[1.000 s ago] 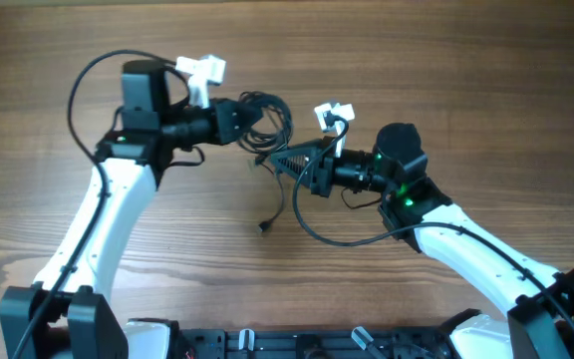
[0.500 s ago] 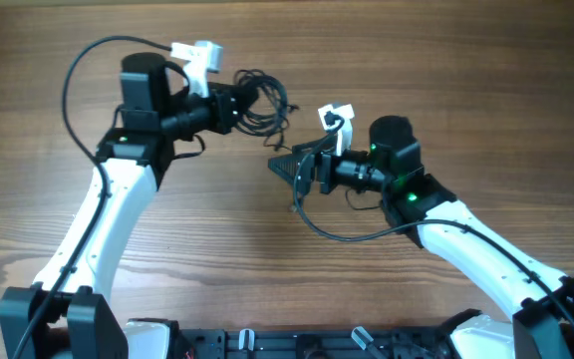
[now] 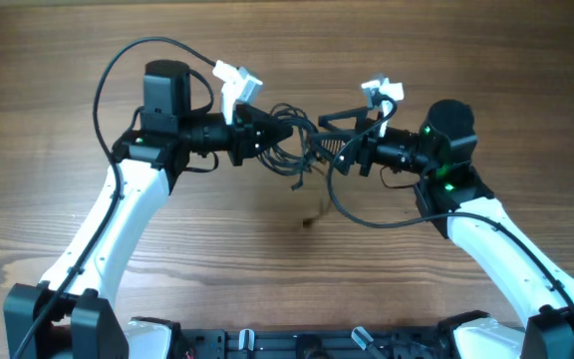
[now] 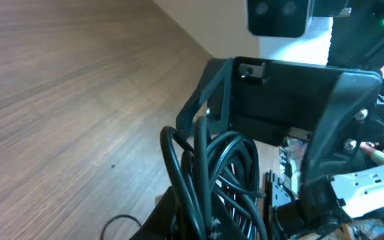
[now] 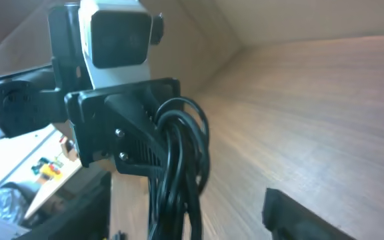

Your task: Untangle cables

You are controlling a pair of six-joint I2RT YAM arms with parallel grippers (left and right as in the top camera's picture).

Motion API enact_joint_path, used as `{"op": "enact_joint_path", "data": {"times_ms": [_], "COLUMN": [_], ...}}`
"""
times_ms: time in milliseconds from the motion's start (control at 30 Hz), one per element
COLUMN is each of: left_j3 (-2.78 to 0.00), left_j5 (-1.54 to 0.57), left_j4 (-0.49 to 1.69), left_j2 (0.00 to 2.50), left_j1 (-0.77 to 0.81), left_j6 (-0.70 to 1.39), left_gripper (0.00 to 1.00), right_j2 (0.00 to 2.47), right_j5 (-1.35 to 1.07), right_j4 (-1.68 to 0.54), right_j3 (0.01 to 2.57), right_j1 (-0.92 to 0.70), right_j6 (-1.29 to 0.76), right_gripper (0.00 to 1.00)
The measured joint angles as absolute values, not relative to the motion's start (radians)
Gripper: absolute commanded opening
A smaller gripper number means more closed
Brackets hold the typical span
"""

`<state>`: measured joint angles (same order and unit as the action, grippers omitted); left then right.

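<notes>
The cables are a bunch of thin black loops held above the wooden table between the two arms. My left gripper is shut on the bunch's left side. In the left wrist view the cables rise out of the closed left gripper. My right gripper faces it from the right with its jaws open around the bunch's right side. In the right wrist view the cables hang between the spread fingers of the right gripper. One loose strand drops toward the table.
Bare wood table lies all around. A thicker black arm wire loops below the right wrist, and another arm wire arcs over the left arm. The robot base runs along the near edge.
The right gripper went from shut to open and moved up and right, now straddling the bunch. The left gripper carried the bunch rightward toward it. The dangling strand shifted right.
</notes>
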<state>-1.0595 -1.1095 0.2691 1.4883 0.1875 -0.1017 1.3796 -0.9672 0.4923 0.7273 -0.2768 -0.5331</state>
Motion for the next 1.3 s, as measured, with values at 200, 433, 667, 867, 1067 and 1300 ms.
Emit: {"op": "enact_joint_path", "data": {"times_ms": [200, 433, 667, 867, 1067, 1300], "left_j3": [-1.06, -1.06, -1.063, -1.063, -1.063, -1.073], "left_j5": [-1.11, -1.103, -1.006, -0.694, -0.422, -0.156], "left_j4": [0.27, 0.244, 0.381, 0.328, 0.286, 0.358], "left_j2": [1.488, 1.467, 1.456, 1.455, 1.455, 1.449], "left_j1": [0.228, 0.133, 0.143, 0.324, 0.447, 0.471], "left_j6": [-0.108, 0.052, 0.355, 0.567, 0.664, 0.674], "left_gripper": [0.35, 0.42, 0.45, 0.53, 0.04, 0.04], "right_j2": [1.391, 1.395, 1.396, 1.397, 1.397, 1.41], "right_j5": [-0.983, -0.815, -0.666, -0.641, -0.62, -0.62], "right_j4": [0.446, 0.461, 0.468, 0.454, 0.453, 0.377], "right_j3": [0.727, 0.728, 0.728, 0.728, 0.728, 0.73], "right_j1": [-0.338, -0.345, -0.345, -0.345, -0.354, -0.359], "right_j6": [-0.535, -0.686, -0.839, -0.876, -0.878, -0.831], "right_gripper": [0.04, 0.04, 0.04, 0.04, 0.07, 1.0]}}
